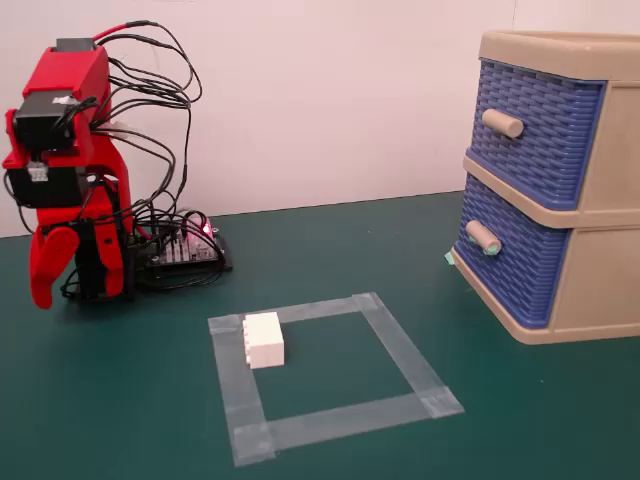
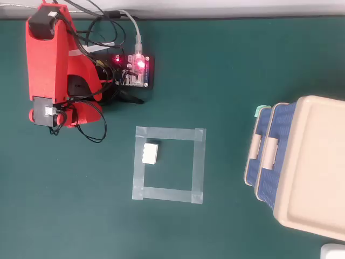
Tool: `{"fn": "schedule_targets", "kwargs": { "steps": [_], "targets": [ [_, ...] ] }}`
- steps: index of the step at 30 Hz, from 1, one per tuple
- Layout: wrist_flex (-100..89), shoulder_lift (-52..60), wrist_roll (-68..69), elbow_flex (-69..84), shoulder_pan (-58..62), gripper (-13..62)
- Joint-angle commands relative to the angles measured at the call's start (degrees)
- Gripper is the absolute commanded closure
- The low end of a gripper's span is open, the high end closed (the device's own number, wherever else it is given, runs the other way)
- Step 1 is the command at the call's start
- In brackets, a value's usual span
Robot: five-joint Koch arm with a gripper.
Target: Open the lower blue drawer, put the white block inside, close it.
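A pale wall backs a dark green surface (image 1: 120, 420), and on that surface a square outline of translucent tape (image 1: 400, 350) is stuck down, roughly midway between the arm and the cabinet. The white block (image 1: 264, 339) lies inside the tape square, tucked into the corner nearest the arm in the fixed view; from overhead it sits at the square's upper left, touching or just overlapping the inner edge of the tape. The red arm (image 1: 65, 130) is folded up at the left of the fixed view, well apart from the block, with black cables looping off its back to a small circuit board (image 2: 135, 70) whose red lights glow in the overhead view. Its tool (image 1: 60, 262) hangs pointing down close to the base; it has hold of nothing, and the jaws, though hidden under the arm from above, can be seen from this side to stand part open. At the right stands a beige cabinet (image 1: 610, 200) with two blue basket-weave drawers. The upper drawer (image 1: 535, 135) carries a plain beige peg handle; the lower blue drawer (image 1: 515, 262) carries a beige peg handle (image 1: 483, 238) with greenish-teal tips. Both drawer fronts sit about level with the frame — pushed in, as far as the fixed view shows. A small teal scrap (image 2: 262, 110) lies on the surface at the cabinet's far left corner, just beside the frame.
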Motion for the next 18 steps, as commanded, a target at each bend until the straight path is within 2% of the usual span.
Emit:
{"fn": "schedule_targets", "kwargs": {
  "steps": [1, 8, 11, 14, 15, 18],
  "targets": [
    [4.57, 2.55, -0.18, 2.2, 0.35, 15.0],
    [4.48, 2.55, 0.35, 0.7, 0.53, 15.2],
    [5.63, 2.55, 2.72, -9.4, 0.26, 15.4],
    [4.83, 0.44, 12.92, -25.49, -2.02, 15.6],
    [4.31, -2.11, 17.4, -29.09, -4.92, 15.7],
    [-1.23, -11.69, 39.02, -37.44, -26.54, 15.7]
  ]
}}
